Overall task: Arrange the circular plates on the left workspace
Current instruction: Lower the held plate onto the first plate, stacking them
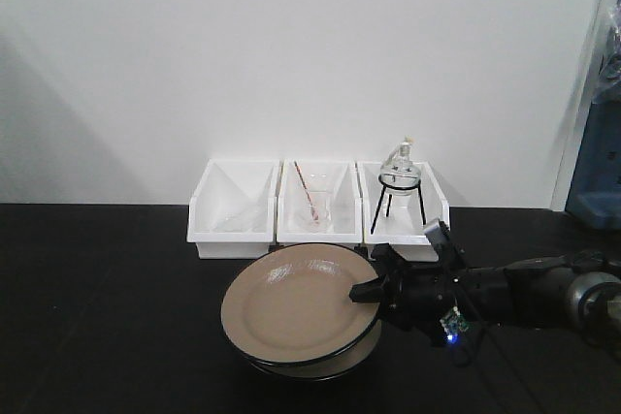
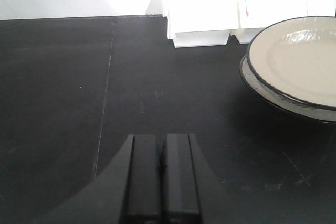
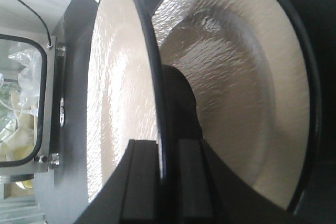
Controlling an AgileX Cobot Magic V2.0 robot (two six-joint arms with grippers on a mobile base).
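Two round beige plates with dark rims sit stacked near the middle of a black countertop point(image 1: 97, 317), just in front of a row of white bins point(image 1: 233, 206). The upper plate point(image 1: 296, 309) is raised off the lower plate point(image 1: 325, 369) on its right side, so a gap shows between them there, and only a crescent of the lower one peeks out along the front.

The right gripper point(image 1: 374, 290) reaches in from the right. Its fingers are pinched onto the right-hand rim of the upper plate, one above and one below the dark edge. The right wrist view confirms this, with the rim running between the two fingers and the lower plate lying free behind.

The left gripper point(image 2: 163, 171) hovers over bare counter well to the left of the stack. Its jaws are pressed together and hold nothing. From there the plates lie ahead and to its right.

The move probably depends on this: the open counter lies to the left of the stack, on the far side from the gripped rim, so the plate likely has to travel leftward across the lower one. Nothing stands on that stretch of counter. The bins sit close behind the plates. The rightmost bin holds a glass flask point(image 1: 399, 160) on a black tripod stand point(image 1: 396, 203), near the right arm's wrist.
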